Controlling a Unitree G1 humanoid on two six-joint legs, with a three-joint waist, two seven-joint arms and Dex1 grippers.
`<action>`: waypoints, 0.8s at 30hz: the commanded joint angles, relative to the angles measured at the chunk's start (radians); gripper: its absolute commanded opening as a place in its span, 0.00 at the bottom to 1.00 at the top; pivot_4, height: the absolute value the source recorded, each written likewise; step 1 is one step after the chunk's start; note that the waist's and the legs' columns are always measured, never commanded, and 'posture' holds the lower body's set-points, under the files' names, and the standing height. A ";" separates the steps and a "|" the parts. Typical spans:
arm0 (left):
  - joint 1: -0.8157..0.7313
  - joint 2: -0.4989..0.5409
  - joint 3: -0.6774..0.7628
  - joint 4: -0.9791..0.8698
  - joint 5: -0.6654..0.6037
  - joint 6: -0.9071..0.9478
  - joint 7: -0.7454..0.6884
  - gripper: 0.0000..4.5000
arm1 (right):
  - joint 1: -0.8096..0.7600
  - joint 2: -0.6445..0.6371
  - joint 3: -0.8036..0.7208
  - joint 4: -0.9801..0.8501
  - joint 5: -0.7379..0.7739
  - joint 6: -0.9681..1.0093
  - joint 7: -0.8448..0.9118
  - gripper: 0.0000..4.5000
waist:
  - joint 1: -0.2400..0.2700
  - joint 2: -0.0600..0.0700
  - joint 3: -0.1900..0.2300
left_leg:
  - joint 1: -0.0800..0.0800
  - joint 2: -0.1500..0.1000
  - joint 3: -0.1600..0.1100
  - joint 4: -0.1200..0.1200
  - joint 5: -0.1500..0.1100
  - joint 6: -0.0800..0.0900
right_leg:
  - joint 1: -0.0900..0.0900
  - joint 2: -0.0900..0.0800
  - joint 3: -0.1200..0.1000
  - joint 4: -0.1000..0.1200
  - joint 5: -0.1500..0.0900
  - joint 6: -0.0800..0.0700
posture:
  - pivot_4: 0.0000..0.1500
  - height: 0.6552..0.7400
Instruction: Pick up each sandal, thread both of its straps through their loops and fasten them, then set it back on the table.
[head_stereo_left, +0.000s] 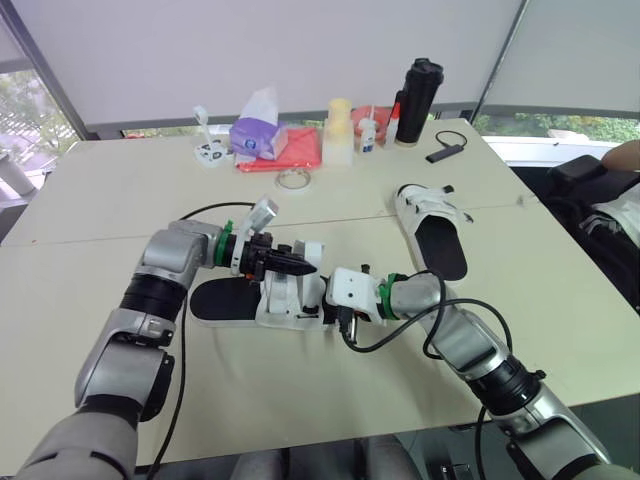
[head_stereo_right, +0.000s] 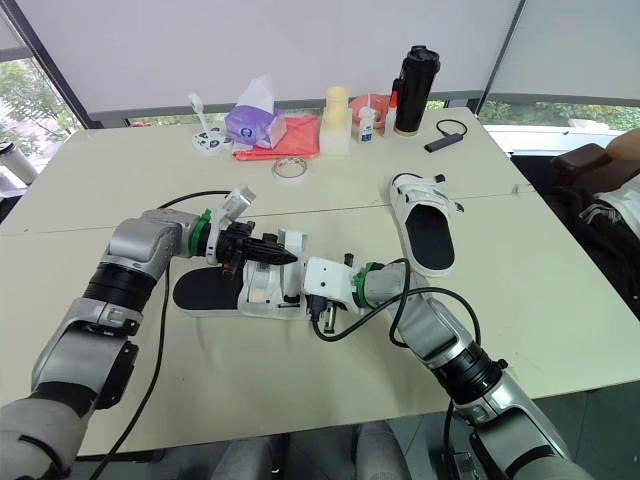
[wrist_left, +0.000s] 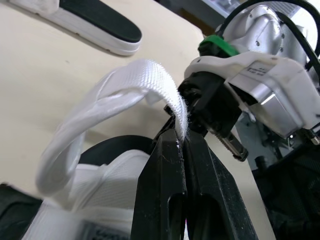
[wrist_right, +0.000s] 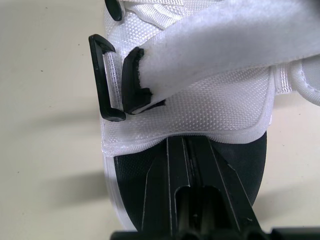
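Lining the far edge of the table (head_stereo_left: 90, 200) are the containers: a purple tissue pack (head_stereo_left: 256, 135) with a tissue poking out of its top, a pale yellow tub (head_stereo_left: 339, 128), a small white bottle (head_stereo_left: 368, 134), and a tall black flask (head_stereo_left: 417, 100) with its lid on. What the tub, bottle and flask hold cannot be seen. A red cloth (head_stereo_left: 298, 148) lies under and beside the tissue pack, and a roll of clear tape (head_stereo_left: 292, 179) sits just in front of it.

The near sandal (head_stereo_left: 268, 300) lies flat toward the middle of the front half of the table, between the two arms. The left gripper (wrist_left: 178, 139) is clamped partway along the white strap (wrist_left: 132, 87), fingers pressed together with the strap pinched between them. The strap arches up in a loop from the sandal's upper.

The right gripper (wrist_right: 187, 143) lies over the black footbed with its fingers closed together, tips against the hem of the white mesh upper. Whether they pinch anything there cannot be told. Just beyond it the strap end sits beside the black loop (wrist_right: 102, 80), not passed through it.

The second sandal (head_stereo_left: 432, 232) rests apart toward the right edge of the table, straps loose.
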 joint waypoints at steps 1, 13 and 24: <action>0.011 0.014 -0.003 -0.024 0.011 -0.034 0.020 0.00 | 0.022 0.000 0.044 0.018 -0.013 0.013 0.015 0.00 | 0.000 0.000 0.000 | 0.000 0.000 0.000 0.000 0.000 0.000 | 0.000 0.000 0.000 0.000 0.000 0.000 | 1.00 1.00; 0.040 0.031 -0.011 -0.060 0.004 -0.032 0.022 0.00 | 0.019 0.003 0.042 0.023 -0.015 0.014 0.013 0.00 | 0.000 0.000 0.000 | 0.000 0.000 0.000 0.000 0.000 0.000 | 0.000 0.000 0.000 0.000 0.000 0.000 | 1.00 1.00; 0.055 0.007 0.006 -0.071 -0.012 -0.028 0.081 0.12 | 0.020 0.004 0.041 0.024 -0.016 0.013 0.014 0.00 | 0.000 0.000 0.000 | 0.000 0.000 0.000 0.000 0.000 0.000 | 0.000 0.000 0.000 0.000 0.000 0.000 | 1.00 1.00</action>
